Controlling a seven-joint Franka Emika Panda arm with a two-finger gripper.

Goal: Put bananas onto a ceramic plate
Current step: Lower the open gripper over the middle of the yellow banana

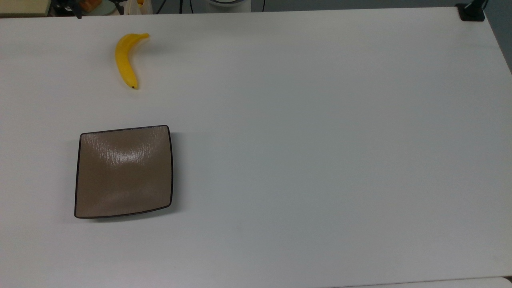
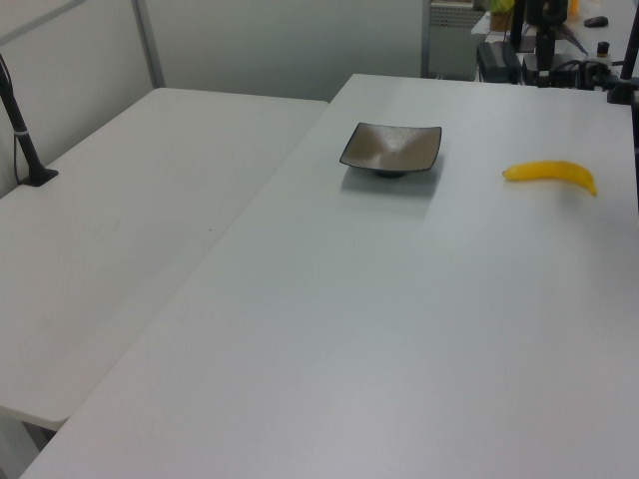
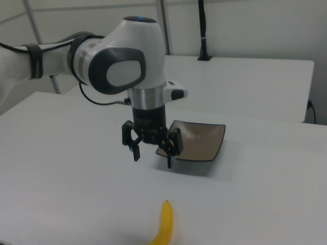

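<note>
The gripper (image 3: 153, 155) is seen in the right view hanging from the white arm (image 3: 110, 64) above the white table (image 3: 61, 168), its two dark fingers (image 3: 171, 152) spread wide with nothing between them. It hangs pointing straight down, in front of the ceramic plate (image 3: 196, 140) as the right view shows it, apart from the plate and apart from the bananas (image 3: 163, 224).

In the top view the bananas (image 1: 126, 58) are found at about 10 o'clock on the table (image 1: 320, 140), lying flat, one single yellow fruit curved, dark tip toward the plate. The ceramic plate (image 1: 124, 172) is placed at about 8 o'clock of the top view, square, brown, glossy, dark rim, bare inside. The bananas are set at 12 o'clock from the plate, well apart, not touching it.

In the left view the plate (image 2: 391, 148) is seen at 12 o'clock and the bananas (image 2: 551, 174) at 2 o'clock, off to the plate's 3 o'clock side. A second white table (image 2: 120, 230) is butted against the first at 9 o'clock of the left view, with a black post (image 2: 22, 130) clamped at its edge.

In the right view the bananas are seen at 6 o'clock, nearer the camera than the gripper.
</note>
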